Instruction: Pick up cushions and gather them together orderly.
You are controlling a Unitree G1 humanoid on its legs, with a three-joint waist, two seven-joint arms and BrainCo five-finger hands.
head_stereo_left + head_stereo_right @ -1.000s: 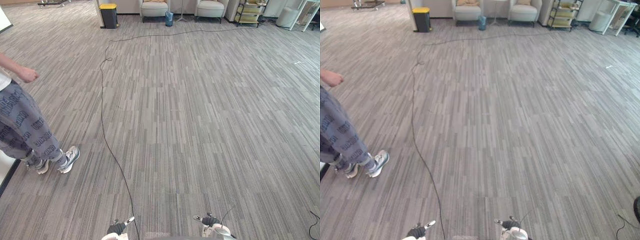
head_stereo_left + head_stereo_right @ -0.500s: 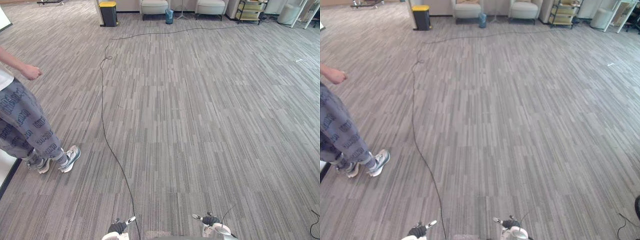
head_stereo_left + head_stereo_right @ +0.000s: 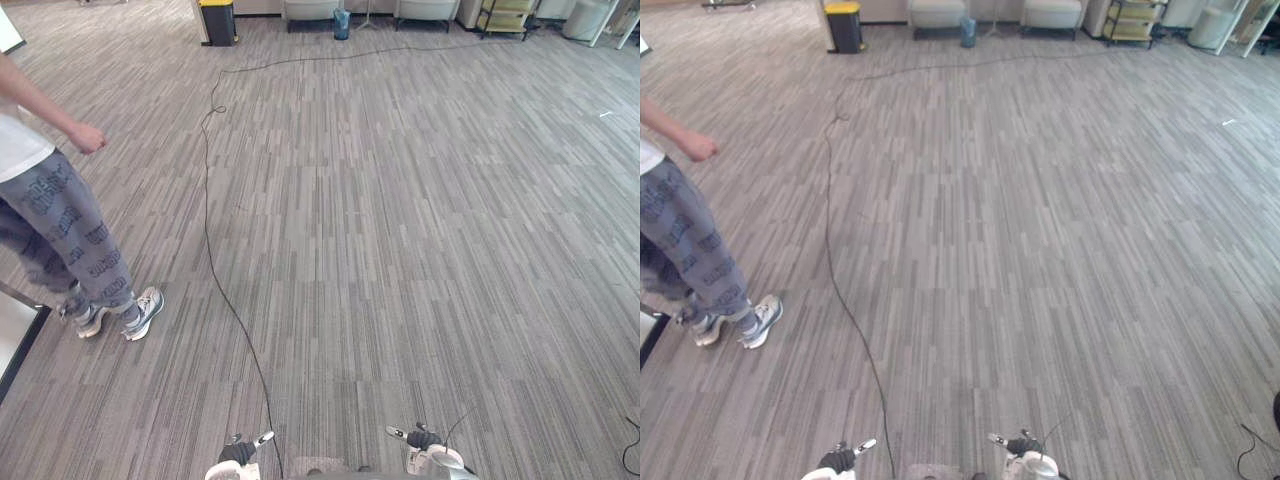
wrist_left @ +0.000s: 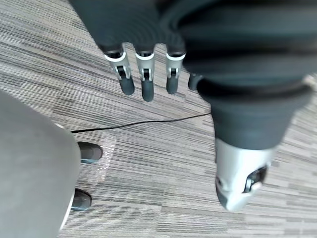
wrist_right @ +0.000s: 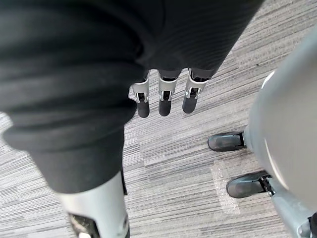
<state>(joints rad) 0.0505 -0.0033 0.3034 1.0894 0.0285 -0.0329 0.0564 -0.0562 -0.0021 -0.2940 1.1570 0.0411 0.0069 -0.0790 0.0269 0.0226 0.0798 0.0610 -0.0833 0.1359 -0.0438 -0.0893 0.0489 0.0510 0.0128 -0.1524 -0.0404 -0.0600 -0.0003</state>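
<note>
Cushions were in neither hand: the left hand [image 4: 142,79] and right hand [image 5: 166,96] hung over the carpet [image 3: 400,250], fingers straight, holding nothing. Gathering looked unstarted; where they lay could not be told. A person [image 3: 70,230] stood to the left.

Both head eyes look down over the same floor [image 3: 420,230], a person [image 3: 70,220] at nine o'clock, while wrist cameras face the floor from close behind the left hand [image 4: 144,82] and right hand [image 5: 164,100].

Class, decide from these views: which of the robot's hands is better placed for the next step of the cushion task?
Neither: the left hand and right hand both hang open over the carpet, holding nothing, equally low.
</note>
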